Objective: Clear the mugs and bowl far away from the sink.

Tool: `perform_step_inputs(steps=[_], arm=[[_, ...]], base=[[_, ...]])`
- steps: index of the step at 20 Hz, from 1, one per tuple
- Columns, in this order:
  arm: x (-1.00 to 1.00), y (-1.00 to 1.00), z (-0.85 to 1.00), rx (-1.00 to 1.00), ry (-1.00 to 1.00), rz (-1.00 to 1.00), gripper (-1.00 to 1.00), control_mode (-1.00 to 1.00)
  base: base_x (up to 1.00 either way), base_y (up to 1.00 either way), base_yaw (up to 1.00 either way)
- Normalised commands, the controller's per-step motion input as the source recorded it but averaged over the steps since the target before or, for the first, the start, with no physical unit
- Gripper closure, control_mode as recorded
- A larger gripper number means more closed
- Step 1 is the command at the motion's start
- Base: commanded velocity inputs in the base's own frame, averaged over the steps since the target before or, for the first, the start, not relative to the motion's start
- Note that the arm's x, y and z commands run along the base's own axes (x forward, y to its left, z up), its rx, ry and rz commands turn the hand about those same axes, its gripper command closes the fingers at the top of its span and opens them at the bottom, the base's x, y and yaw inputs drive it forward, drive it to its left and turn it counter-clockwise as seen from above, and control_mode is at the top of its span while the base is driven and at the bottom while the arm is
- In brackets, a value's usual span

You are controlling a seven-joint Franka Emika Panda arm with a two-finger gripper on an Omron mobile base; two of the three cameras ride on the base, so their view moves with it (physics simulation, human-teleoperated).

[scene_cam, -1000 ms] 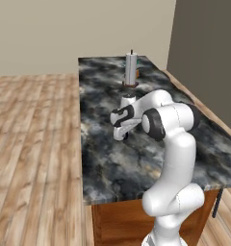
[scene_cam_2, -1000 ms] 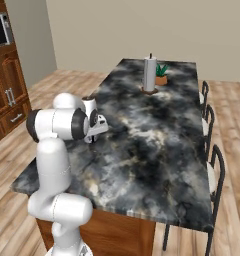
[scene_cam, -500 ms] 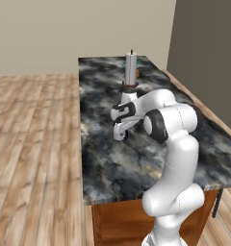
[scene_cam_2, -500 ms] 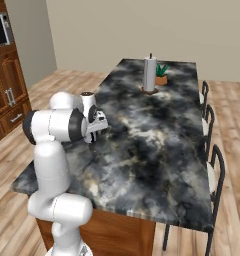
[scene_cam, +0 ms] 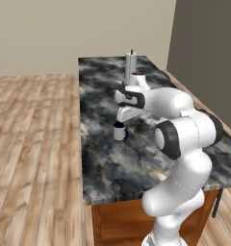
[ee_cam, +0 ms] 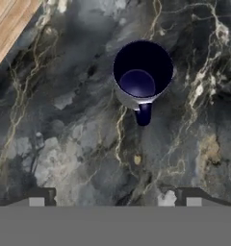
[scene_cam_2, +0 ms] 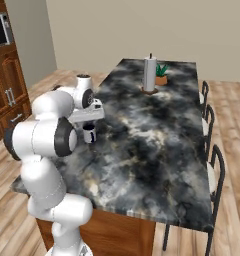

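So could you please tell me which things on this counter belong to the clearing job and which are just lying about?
Job:
- white mug with navy rim, standing upright
- open claw above it

Lying about:
- paper towel roll
- potted plant
- chairs

White mug (ee_cam: 142,79) with navy inside and handle; black-grey marbled counter (ee_cam: 79,139); brown plank floor (scene_cam: 35,144).

White mug (ee_cam: 142,79) with navy rim, interior and handle, upright on the marbled table (ee_cam: 79,144), directly below the end effector (ee_cam: 112,196), untouched, handle toward the fingertips.
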Motion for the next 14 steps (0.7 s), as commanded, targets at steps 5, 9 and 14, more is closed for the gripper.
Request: perform_step_inputs(steps=[5, 9, 14], arm=[[-1.00, -0.07, 0.43, 0.02, -0.07, -0.17, -1.00, -1.00], [-1.00, -0.20, 0.44, 0.01, 0.08, -0.26, -1.00, -1.00], [-1.00, -0.16, 0.66, 0.03, 0.07, -0.24, -1.00, -1.00]], base=[[0.00, 0.00, 0.00], [0.00, 0.00, 0.00], [0.00, 0.00, 0.00]])
